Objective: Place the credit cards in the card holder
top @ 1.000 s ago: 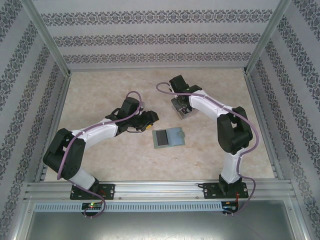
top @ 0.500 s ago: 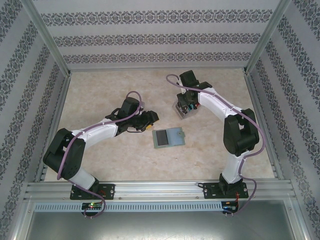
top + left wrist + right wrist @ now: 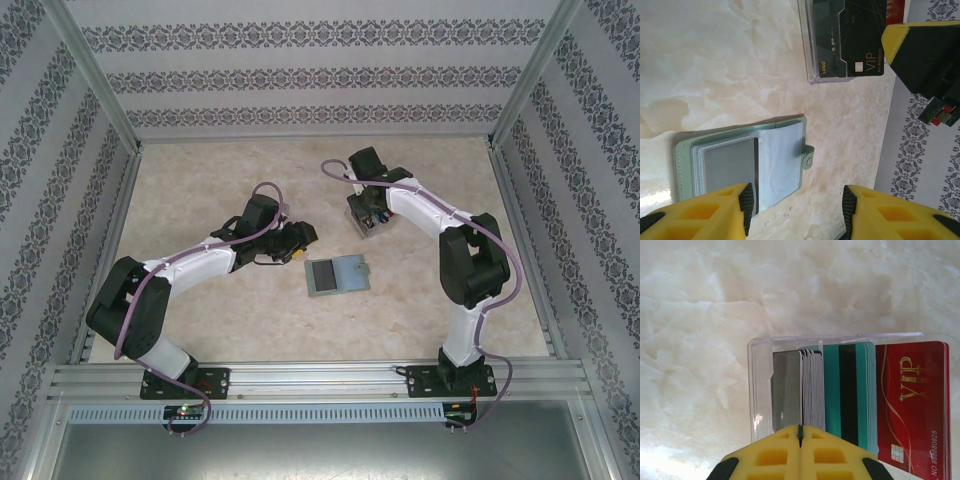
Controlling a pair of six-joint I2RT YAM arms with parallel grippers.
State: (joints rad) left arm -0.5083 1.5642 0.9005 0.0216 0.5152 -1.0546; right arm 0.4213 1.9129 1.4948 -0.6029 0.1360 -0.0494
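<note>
The card holder (image 3: 337, 275) lies open on the table, grey-green, with a dark grey card (image 3: 732, 165) in a clear sleeve. The same card holder (image 3: 740, 162) sits just ahead of my left gripper (image 3: 795, 212), which is open and empty; that left gripper (image 3: 306, 238) hovers left of it. More credit cards stand in a clear tray (image 3: 760, 385): a grey card (image 3: 786, 390), a teal card (image 3: 847, 390) and a red card (image 3: 912, 405). My right gripper (image 3: 800, 432) is shut, its tips at the grey card's top edge. Whether it pinches a card is hidden.
The clear tray (image 3: 362, 225) stands behind the card holder, under my right gripper (image 3: 370, 205). A black VIP card (image 3: 860, 35) shows in the tray (image 3: 812, 60), with a yellow finger (image 3: 905, 40) of the right gripper beside it. Patterned walls enclose the table.
The right wrist swung right and away from the tray's left end, then came back left over it. The left arm and the card holder have stayed put.
</note>
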